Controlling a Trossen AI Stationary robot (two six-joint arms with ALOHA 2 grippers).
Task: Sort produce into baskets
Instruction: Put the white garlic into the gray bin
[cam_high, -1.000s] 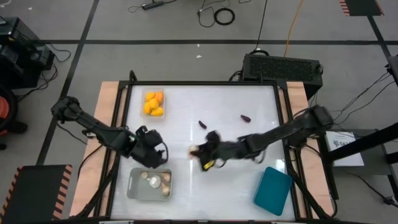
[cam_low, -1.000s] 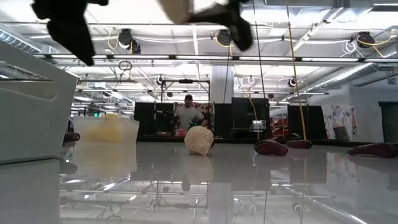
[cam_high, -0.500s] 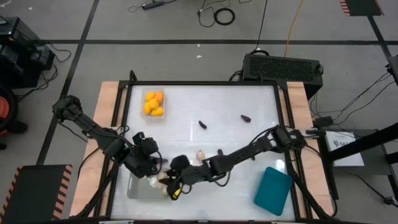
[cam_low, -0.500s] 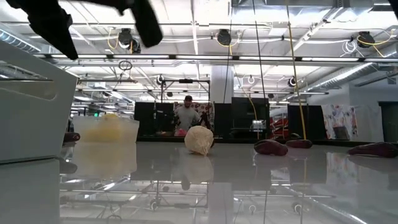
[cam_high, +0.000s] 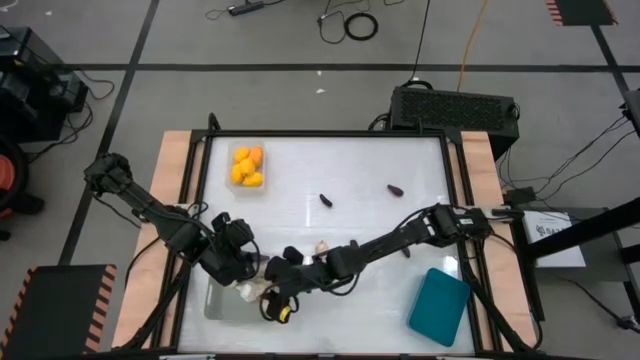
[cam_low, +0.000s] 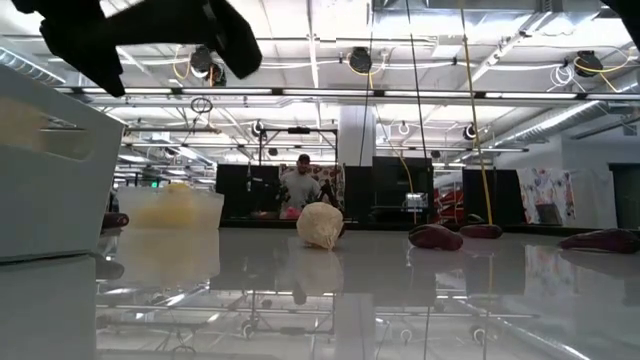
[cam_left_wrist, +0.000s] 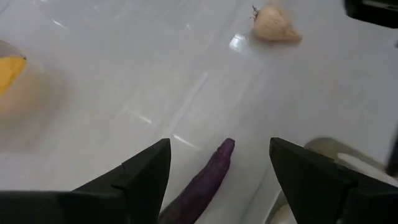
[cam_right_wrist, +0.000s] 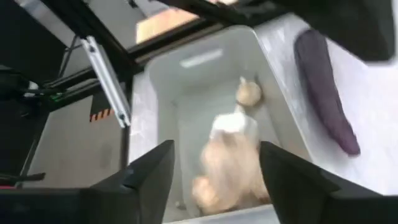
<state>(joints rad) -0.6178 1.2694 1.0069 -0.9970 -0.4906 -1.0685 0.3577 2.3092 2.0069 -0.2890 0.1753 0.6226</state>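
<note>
Table (cam_high: 380, 160): right gripper (cam_high: 272, 296) over tray (cam_right_wrist: 205, 68).

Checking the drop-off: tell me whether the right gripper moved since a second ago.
Yes. In the high view the right gripper went from mid-table leftward and nearer, to over the grey basket.

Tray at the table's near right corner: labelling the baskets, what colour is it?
Teal tray; clearest in the high view.

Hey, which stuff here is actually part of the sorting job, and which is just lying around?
Job: orange fruits, beige bulb, long eggplant, small eggplants, grey basket, teal basket.
Lying about: black box, floor cables.
</note>
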